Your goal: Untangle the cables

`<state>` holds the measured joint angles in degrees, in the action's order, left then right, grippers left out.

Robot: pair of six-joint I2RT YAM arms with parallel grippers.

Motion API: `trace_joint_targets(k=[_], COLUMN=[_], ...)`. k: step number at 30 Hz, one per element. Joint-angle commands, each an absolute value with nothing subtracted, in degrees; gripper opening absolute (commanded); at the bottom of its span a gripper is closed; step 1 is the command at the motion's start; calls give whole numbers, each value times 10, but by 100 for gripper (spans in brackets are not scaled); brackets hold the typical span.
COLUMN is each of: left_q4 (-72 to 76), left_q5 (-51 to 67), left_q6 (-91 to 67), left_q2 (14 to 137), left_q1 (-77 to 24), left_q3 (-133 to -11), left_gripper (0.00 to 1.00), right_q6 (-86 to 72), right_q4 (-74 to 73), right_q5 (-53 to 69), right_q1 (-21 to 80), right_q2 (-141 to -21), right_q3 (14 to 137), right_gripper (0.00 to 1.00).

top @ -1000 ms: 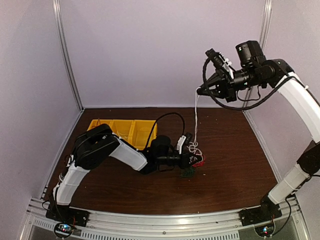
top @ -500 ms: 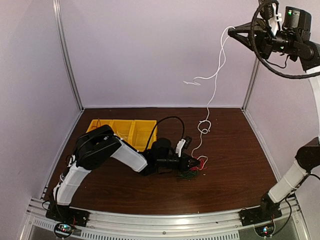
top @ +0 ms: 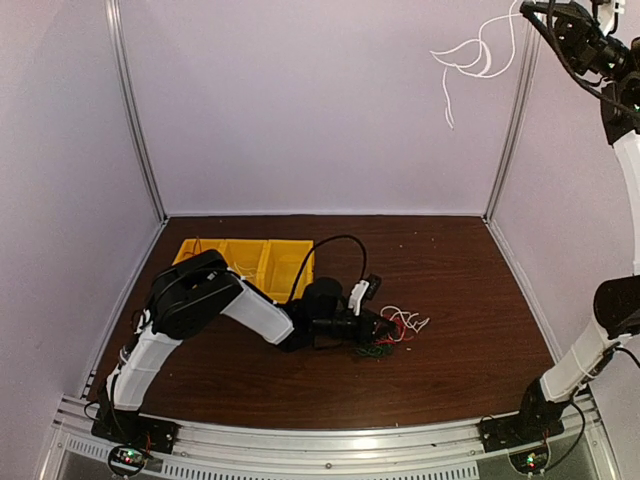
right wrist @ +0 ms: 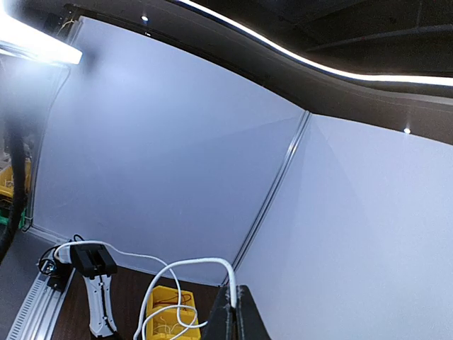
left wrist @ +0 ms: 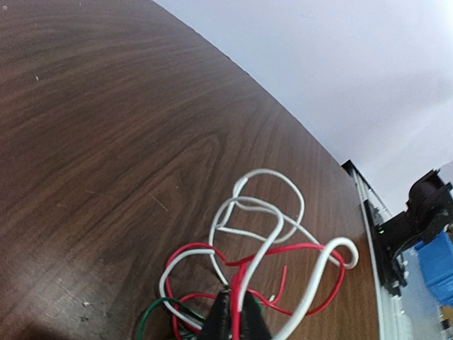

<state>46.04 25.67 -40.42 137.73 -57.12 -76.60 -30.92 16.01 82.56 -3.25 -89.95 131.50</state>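
Over on the left, the yellow bin (top: 240,262) sits at the back of the dark wooden table (top: 470,300), with the left arm reaching low across in front of it. The left gripper (top: 384,328) is down at mid-table, fingers pressed together on the cable bundle (top: 398,328). The wrist view shows a red strand (left wrist: 236,308) nipped between the tips, with white loops, more red and a bit of green fanned out on the wood just beyond. Swing right and up: one white cable (top: 470,58) curls in the air, well clear of the table. It hangs from the right gripper (top: 528,10), raised high in the top corner and clamped tight on it.
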Motion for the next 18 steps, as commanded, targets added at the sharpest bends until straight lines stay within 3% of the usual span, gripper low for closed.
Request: trace_joint_targets(k=[1,4,7,13,18], left_q4=[473,493,469,356,265], left_q5=[258,262,258,236,196], left_q6=[-402,-393,-366,-293,-235], left_q2=[1361,1310,1254,1144,1054], left_q1=[-566,-568,-572,-575,-575], left_q3=[-744,-717,-696,-674,-655], left_gripper=[22,39,47,53,54], right_q6=[-477,-417,-388,-264,9], right_q4=[381,353,347,232,-73], right_q5=[836,831,833,814,724], right_q1=[-47,-48,-48,-44,-15], right_q2=[-888,-852,-828,-786,-778], right_q3=[1220,1089,971,807,774], right_gripper=[0,0,0,0,0])
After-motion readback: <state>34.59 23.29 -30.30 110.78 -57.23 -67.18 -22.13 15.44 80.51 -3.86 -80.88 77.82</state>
